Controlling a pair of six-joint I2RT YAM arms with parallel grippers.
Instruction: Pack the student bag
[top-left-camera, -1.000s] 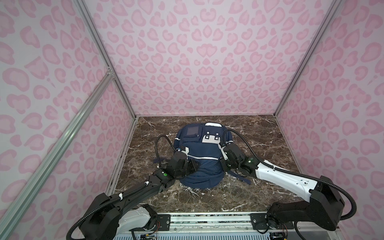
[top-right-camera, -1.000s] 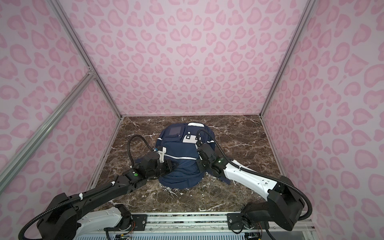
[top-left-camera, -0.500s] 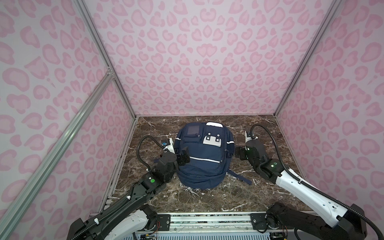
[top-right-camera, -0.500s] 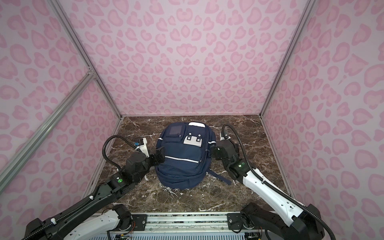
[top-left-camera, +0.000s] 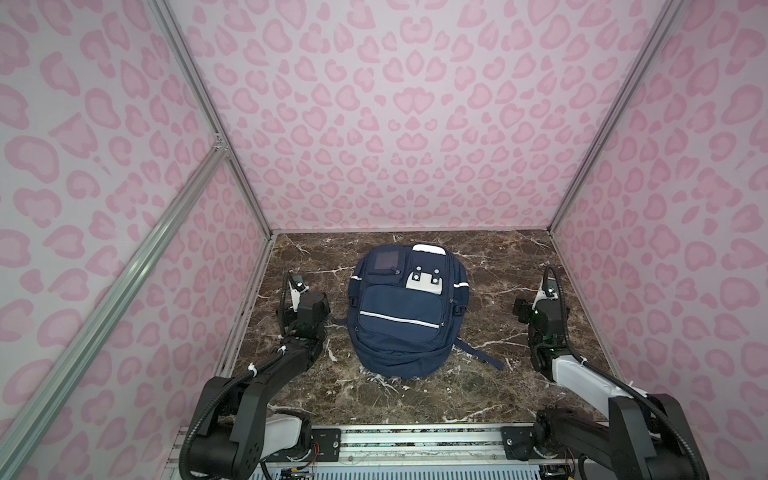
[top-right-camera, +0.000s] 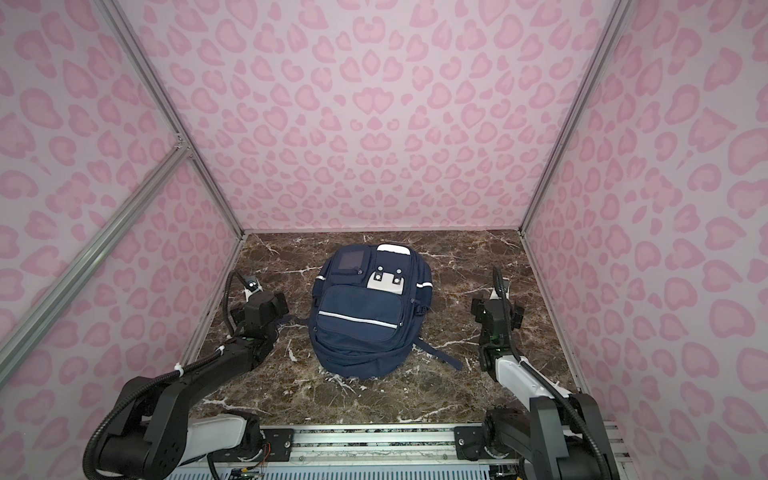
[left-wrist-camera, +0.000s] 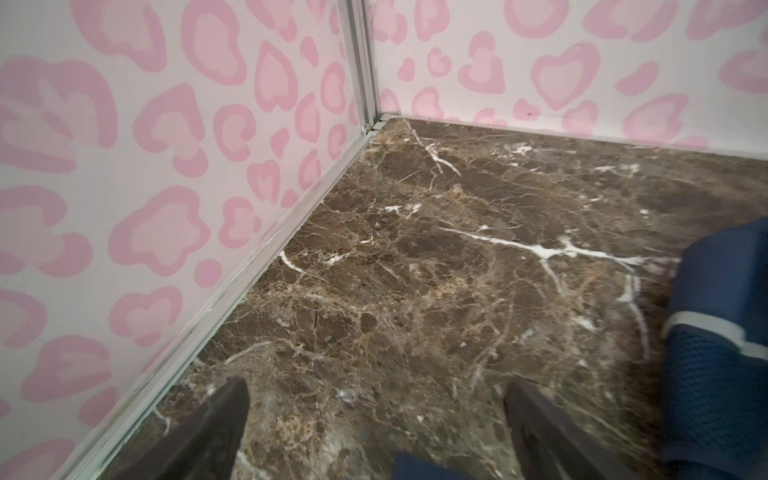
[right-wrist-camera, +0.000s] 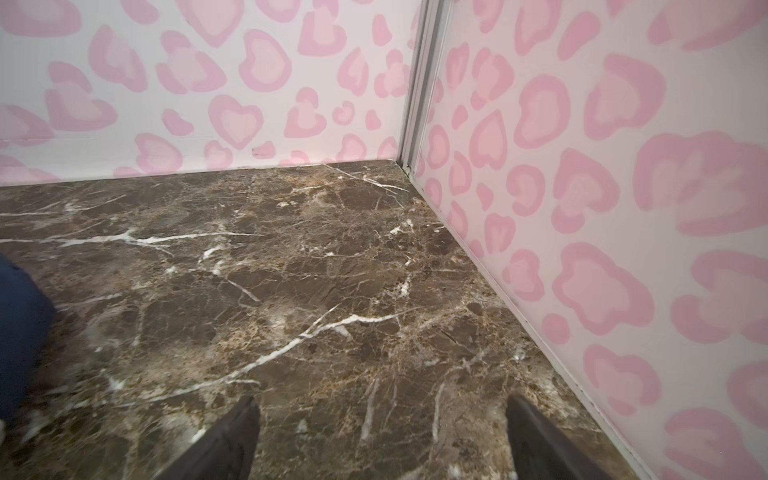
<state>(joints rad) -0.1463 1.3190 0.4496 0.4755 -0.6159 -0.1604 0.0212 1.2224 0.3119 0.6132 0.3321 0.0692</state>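
The student bag (top-left-camera: 399, 316) is laid flat, apparently zipped, mid marble tabletop (top-left-camera: 490, 266). Flanking it, left gripper (left-wrist-camera: 376, 399) and right gripper (right-wrist-camera: 380, 415) are spread, empty. The near-right strap (top-left-camera: 478, 355) should be avoided.

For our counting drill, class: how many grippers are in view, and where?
2. The left gripper hangs open over the table, left of the bag in both top views; the right gripper hangs open over the table to the bag's right. None looks hidden.
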